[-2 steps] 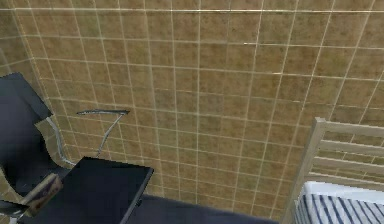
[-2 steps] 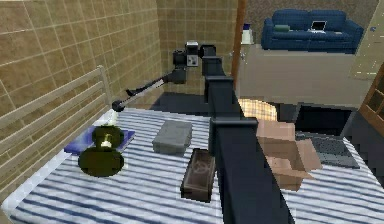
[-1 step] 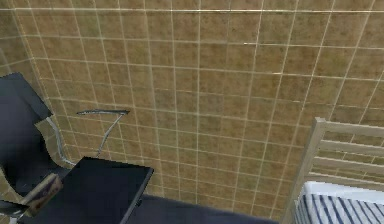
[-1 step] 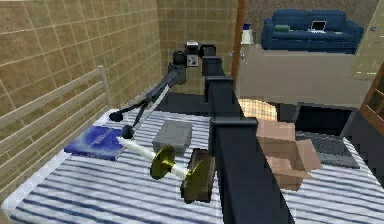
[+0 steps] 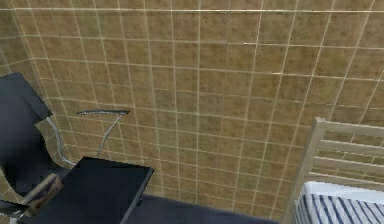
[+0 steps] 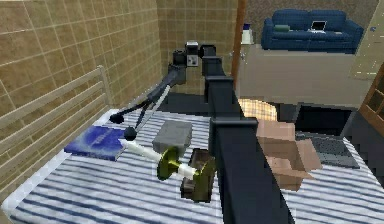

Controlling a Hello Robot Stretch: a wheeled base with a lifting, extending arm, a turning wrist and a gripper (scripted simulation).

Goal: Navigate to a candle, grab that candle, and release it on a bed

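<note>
Striped bed against tan tiled wall, end effector above bed by blue flat item, whether it holds anything cannot be told, candle's position cannot be told, grey box, dumbbell on bed

Tiled wall, dark chair, bed frame

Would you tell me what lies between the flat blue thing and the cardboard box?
Arm side view: a grey block lies between the flat blue thing and the cardboard box; the arm crosses there too.
</note>
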